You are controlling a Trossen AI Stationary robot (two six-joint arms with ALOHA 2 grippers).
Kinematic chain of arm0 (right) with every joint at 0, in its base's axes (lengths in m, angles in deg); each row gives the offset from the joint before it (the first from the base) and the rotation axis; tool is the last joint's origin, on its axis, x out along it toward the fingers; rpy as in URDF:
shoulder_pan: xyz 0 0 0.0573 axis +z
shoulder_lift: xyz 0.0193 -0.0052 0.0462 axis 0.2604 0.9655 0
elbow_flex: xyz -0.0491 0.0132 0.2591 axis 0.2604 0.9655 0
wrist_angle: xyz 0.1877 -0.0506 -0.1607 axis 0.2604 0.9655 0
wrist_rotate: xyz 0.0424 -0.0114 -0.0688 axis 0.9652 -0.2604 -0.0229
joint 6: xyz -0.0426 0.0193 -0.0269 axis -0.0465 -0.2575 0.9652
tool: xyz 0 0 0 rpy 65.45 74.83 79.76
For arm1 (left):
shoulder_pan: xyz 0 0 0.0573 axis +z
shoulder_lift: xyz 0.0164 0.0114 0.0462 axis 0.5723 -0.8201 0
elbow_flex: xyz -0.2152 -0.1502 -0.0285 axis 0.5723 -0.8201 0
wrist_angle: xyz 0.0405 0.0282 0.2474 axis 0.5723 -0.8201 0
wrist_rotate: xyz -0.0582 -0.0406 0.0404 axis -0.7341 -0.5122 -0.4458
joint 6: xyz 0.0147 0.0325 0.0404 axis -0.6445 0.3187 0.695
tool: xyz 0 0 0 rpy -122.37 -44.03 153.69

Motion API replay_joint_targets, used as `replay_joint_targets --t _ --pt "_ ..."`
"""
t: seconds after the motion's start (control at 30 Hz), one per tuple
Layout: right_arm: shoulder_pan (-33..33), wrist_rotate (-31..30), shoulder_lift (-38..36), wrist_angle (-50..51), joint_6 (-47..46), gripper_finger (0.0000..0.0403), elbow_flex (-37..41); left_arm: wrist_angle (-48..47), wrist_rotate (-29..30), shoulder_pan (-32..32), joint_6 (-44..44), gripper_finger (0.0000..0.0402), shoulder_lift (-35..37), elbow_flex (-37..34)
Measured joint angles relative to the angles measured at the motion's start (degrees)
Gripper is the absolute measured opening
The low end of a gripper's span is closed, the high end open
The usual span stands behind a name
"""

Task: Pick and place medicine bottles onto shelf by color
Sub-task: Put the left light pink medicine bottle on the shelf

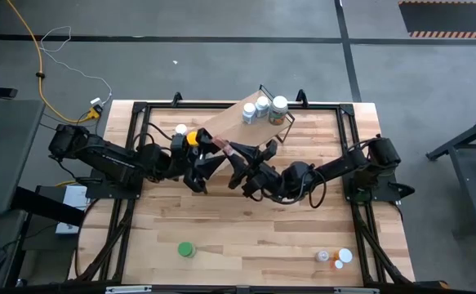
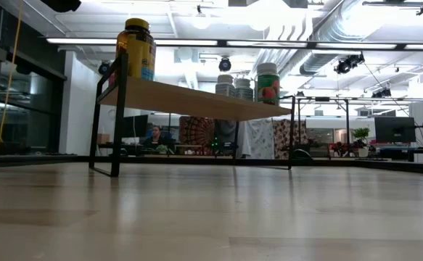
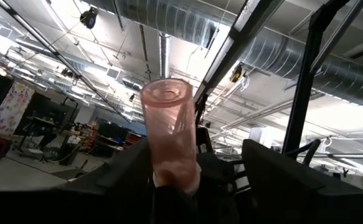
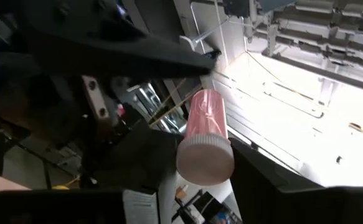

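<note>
A pink translucent bottle (image 1: 221, 148) is held in the air over the table's middle, in front of the shelf (image 1: 229, 121). My left gripper (image 1: 207, 157) is opening to let go of it. The bottle sticks out past that gripper's fingers in the left wrist view (image 3: 166, 124). My right gripper (image 1: 244, 162) is shut on it, and the bottle's ribbed cap (image 4: 205, 159) shows close in front of its fingers. An amber jar with a yellow lid (image 2: 136, 47) stands on the shelf's left end. White bottles (image 2: 234, 86) and a green-labelled one (image 2: 268, 81) stand on its right end. My right gripper holds the pink bottle by its cap end (image 3: 175, 177), between its two fingers. The fingers slant upward and lie along the bottle. The bottle's base (image 3: 166, 93) points away from the gripper, up toward the ceiling, and the bottle is clear of the table. The gripper itself hides the place of contact.
A green bottle (image 1: 186, 249) stands near the table's front edge, left of centre. A tiny orange bottle (image 1: 323, 256) and a white-capped one (image 1: 344, 256) stand at the front right. A white cap (image 1: 180, 129) shows by the amber jar. The shelf's black wire frame (image 2: 117, 116) stands behind both grippers.
</note>
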State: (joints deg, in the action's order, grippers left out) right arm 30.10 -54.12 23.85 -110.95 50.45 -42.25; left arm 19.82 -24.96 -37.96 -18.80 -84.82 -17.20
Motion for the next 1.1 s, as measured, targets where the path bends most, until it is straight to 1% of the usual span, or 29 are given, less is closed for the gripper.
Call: replay_joint_targets --t 0.1,0.2,0.33,0.43,0.5,0.6,0.67,0.73,0.77,0.8,0.83,0.87,0.93,0.97,1.0,1.1 --pt "0.1 -2.8 -1.1 0.0 1.7 0.0119 0.0 -0.4 -0.2 0.0 1.4 0.0264 0.6 0.0" --pt "0.4 -6.4 -2.8 0.2 2.7 0.0119 0.0 -1.5 -1.2 0.0 3.7 0.0277 2.3 0.0" --pt "1.3 -10.3 -5.9 2.8 4.3 0.0119 0.0 -6.9 -1.9 0.0 6.6 0.0284 4.8 0.0" --pt "2.6 -13.7 -9.0 8.1 3.7 0.0119 0.0 -11.5 -1.7 -0.1 9.8 0.0284 6.8 0.0" --pt "3.6 -18.0 -11.7 14.9 1.5 0.0119 0.0 -14.5 -1.6 -0.4 13.2 0.0284 8.2 0.0" --pt "5.2 -24.1 -16.5 32.3 -7.5 0.0119 0.0 -20.6 -0.2 -1.7 19.2 0.0285 10.4 0.0" --pt "6.3 -25.8 -20.3 46.9 -18.0 0.0119 0.0 -23.5 1.6 -2.9 22.8 0.0285 11.5 0.0" --pt "7.4 -25.7 -24.5 62.1 -32.3 0.0119 0.0 -26.8 3.9 -4.3 26.2 0.0285 12.4 0.0" --pt "8.0 -24.6 -26.5 70.4 -40.6 0.0119 0.0 -28.0 4.8 -5.1 27.8 0.0285 12.7 0.0" --pt "8.4 -22.2 -28.6 78.2 -49.1 0.0119 0.0 -29.3 5.6 -5.8 29.3 0.0285 12.8 0.0" --pt "8.6 -18.6 -30.5 85.7 -57.6 0.0119 0.0 -30.6 6.5 -6.5 30.7 0.0285 12.8 0.0" --pt "8.8 -13.7 -32.2 92.2 -65.9 0.0119 0.0 -32.3 7.3 -7.4 31.7 0.0285 12.7 0.0" --pt "8.6 -3.2 -34.5 101.2 -79.4 0.0119 0.0 -36.0 9.0 -8.8 33.0 0.0285 12.6 0.0" --pt "8.5 1.2 -34.9 104.5 -84.6 0.0119 0.0 -37.6 9.7 -9.4 33.0 0.0285 12.3 0.0" --pt "8.3 4.1 -34.9 106.9 -89.0 0.0119 0.0 -39.7 10.0 -9.9 32.8 0.0285 11.9 0.1" --pt "8.4 9.0 -33.6 111.1 -96.2 0.0119 0.1 -45.4 10.6 -11.2 29.4 0.0285 9.9 0.0"
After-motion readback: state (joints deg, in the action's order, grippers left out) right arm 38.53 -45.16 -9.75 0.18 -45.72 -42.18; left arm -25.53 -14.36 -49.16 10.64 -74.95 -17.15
